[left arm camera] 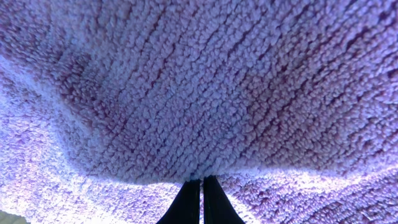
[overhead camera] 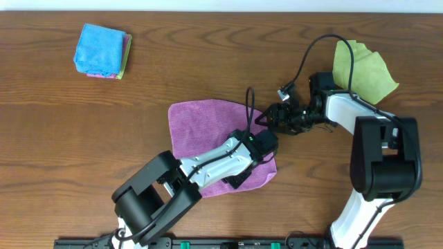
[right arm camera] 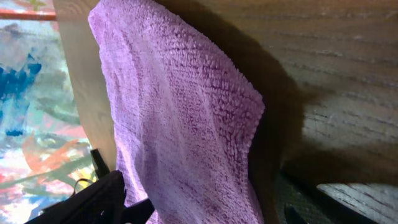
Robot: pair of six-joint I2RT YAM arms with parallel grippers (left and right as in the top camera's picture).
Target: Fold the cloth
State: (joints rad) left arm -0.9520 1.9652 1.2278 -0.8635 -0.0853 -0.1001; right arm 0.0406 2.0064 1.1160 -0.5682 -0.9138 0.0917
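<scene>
The purple cloth (overhead camera: pixel 204 131) lies spread on the wooden table (overhead camera: pixel 69 138) at the centre. My left gripper (overhead camera: pixel 261 144) reaches across it to its right edge. In the left wrist view that gripper (left arm camera: pixel 202 182) is shut, its black tips pinching a raised fold of the cloth (left arm camera: pixel 199 93). My right gripper (overhead camera: pixel 271 119) sits just beyond the cloth's upper right corner, close to the left one. In the right wrist view it (right arm camera: pixel 205 202) stands open, with a raised strip of the cloth (right arm camera: pixel 186 124) between its wide-set fingers. No white tag shows.
A lime-green cloth (overhead camera: pixel 363 72) lies crumpled at the back right, under the right arm's cable. A folded bright blue cloth (overhead camera: pixel 102 50) rests on other coloured ones at the back left. The two arms nearly touch above the cloth's right edge.
</scene>
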